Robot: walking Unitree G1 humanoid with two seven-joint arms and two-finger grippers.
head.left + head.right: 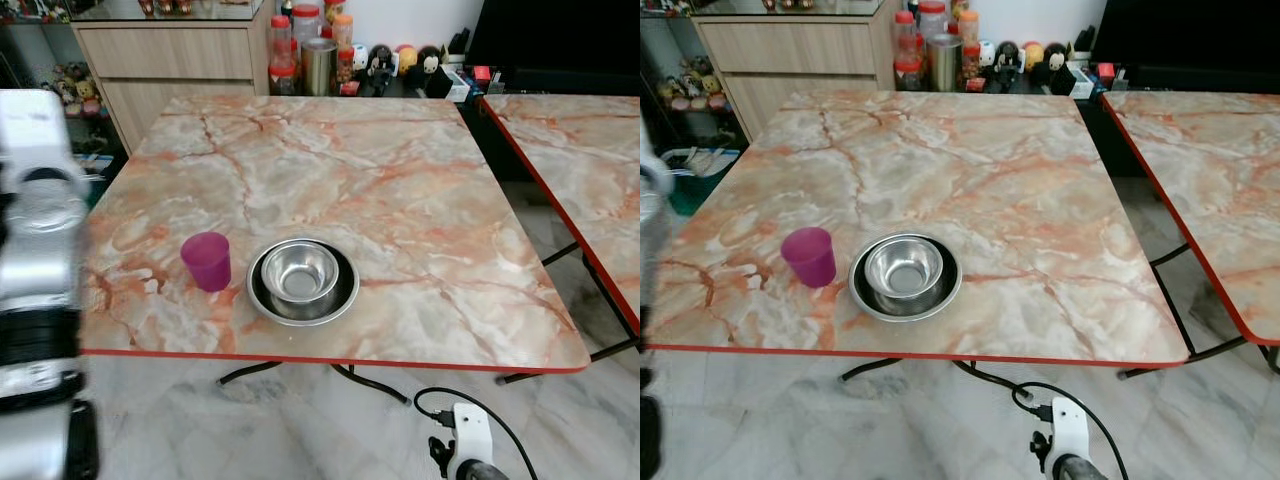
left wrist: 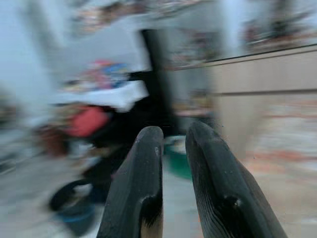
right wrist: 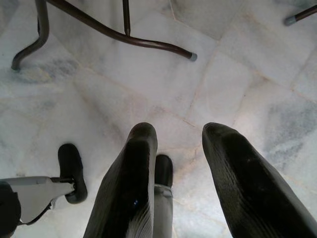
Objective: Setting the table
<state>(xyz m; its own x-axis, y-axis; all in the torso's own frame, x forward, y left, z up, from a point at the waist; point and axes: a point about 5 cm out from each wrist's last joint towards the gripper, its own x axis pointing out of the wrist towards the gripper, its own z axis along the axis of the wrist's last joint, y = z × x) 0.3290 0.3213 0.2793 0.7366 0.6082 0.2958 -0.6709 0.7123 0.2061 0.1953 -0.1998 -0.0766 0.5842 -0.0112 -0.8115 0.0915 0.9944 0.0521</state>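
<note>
Bowl: a steel bowl [image 1: 299,270] sits inside a wider steel plate [image 1: 343,297], lower centre of the left eye frame, near the front edge of the surface.
Cup: a purple cup [image 1: 207,260] stands upright just beside the plate, on its left, apart from it.
Surface: a marble-patterned table [image 1: 400,190] with a red rim; the rest of its top is bare. A second table [image 1: 580,150] of the same pattern stands at the right edge of the frame.
Left gripper: the left gripper [image 2: 173,163] is raised at the left edge of the frame on a silver arm [image 1: 35,280]; its jaws stand slightly parted with nothing between them; the wrist picture is blurred.
Right gripper: the right gripper [image 3: 178,163] hangs low over the tiled floor [image 3: 237,79], jaws parted and empty.
Background: a cabinet [image 1: 170,60] and jars [image 1: 310,50], upper part of the frame.
Progress (judgement): one place seems laid with plate, bowl and cup; cutlery and any further places appear to remain.
</note>
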